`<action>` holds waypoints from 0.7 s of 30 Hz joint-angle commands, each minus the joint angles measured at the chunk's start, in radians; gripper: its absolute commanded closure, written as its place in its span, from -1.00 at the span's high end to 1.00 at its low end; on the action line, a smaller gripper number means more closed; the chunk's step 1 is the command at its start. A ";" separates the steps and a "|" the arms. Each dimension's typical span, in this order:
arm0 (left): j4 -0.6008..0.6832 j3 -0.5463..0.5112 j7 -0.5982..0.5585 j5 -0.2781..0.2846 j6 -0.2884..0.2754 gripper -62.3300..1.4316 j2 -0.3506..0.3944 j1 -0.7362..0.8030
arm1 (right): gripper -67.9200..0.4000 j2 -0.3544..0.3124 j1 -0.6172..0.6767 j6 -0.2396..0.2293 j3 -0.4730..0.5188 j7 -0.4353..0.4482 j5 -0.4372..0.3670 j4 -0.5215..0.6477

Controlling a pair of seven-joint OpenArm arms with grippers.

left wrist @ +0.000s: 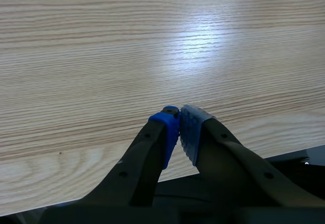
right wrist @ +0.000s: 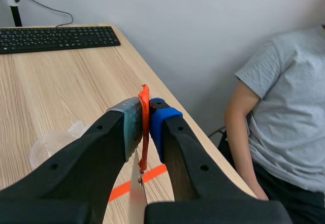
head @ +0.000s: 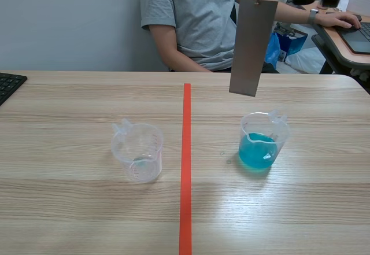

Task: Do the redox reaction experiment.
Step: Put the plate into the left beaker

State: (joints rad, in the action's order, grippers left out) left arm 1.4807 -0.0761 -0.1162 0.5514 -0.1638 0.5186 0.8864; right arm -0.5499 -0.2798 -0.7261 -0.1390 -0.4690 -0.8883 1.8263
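- While you watch the scene view, note the grey metal strip (head: 252,47) hanging upright over the right half of the table (head: 69,209). Its lower edge is above the beaker of blue liquid (head: 263,145) and apart from its rim.
- The empty beaker (head: 137,152) stands on the other side of the orange-red tape line (head: 186,168), well apart from the blue one.
- Around them you have a keyboard (head: 10,84) at the table's far left edge and a person (head: 196,18) seated behind the table. The strip crosses in front of that person's arm.
- Only the right wrist view shows you the grip. The right gripper (right wrist: 144,113) is clamped on an orange-red tab (right wrist: 144,148), and the strip's top hangs just under it.
- That view also gives you the empty beaker ahead of and below the fingers, which hide the blue one.
- Only the left wrist view shows the left gripper (left wrist: 179,127). Its pads are pressed together with nothing between them, over bare wood near the table's edge.
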 commanded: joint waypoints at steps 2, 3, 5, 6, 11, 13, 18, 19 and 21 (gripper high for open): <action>0.006 0.001 -0.014 0.006 -0.003 -0.81 0.006 0.003 | -0.95 0.042 -0.037 0.000 -0.024 0.019 0.030 0.007; 0.006 0.001 -0.014 0.006 -0.003 -0.81 0.006 0.003 | -0.96 0.059 -0.042 0.000 -0.036 0.019 0.045 0.007; 0.006 0.001 -0.014 0.006 -0.003 -0.81 0.006 0.003 | -0.96 0.090 -0.054 0.000 -0.066 0.019 0.074 0.007; 0.006 0.001 -0.014 0.006 -0.003 -0.81 0.006 0.003 | -0.96 0.103 -0.059 0.000 -0.082 0.019 0.085 0.007; 0.006 0.001 -0.014 0.006 -0.003 -0.81 0.006 0.003 | -0.95 0.168 -0.090 0.018 -0.164 0.019 0.142 0.007; 0.006 0.001 -0.014 0.006 -0.003 -0.81 0.006 0.003 | -0.95 0.196 -0.103 0.027 -0.195 0.019 0.163 0.006; 0.006 0.001 -0.014 0.006 -0.003 -0.81 0.006 0.003 | -0.95 0.264 -0.122 0.039 -0.273 0.017 0.220 0.005; 0.006 0.001 -0.014 0.006 -0.003 -0.81 0.006 0.003 | -0.95 0.277 -0.122 0.049 -0.288 0.019 0.237 0.005; 0.006 0.001 -0.014 0.006 -0.003 -0.81 0.006 0.003 | -0.95 0.300 -0.130 0.058 -0.319 0.017 0.269 0.004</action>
State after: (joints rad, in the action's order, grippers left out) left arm 1.4807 -0.0761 -0.1162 0.5514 -0.1638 0.5186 0.8864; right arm -0.2535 -0.3817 -0.6716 -0.4599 -0.4694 -0.6163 1.8259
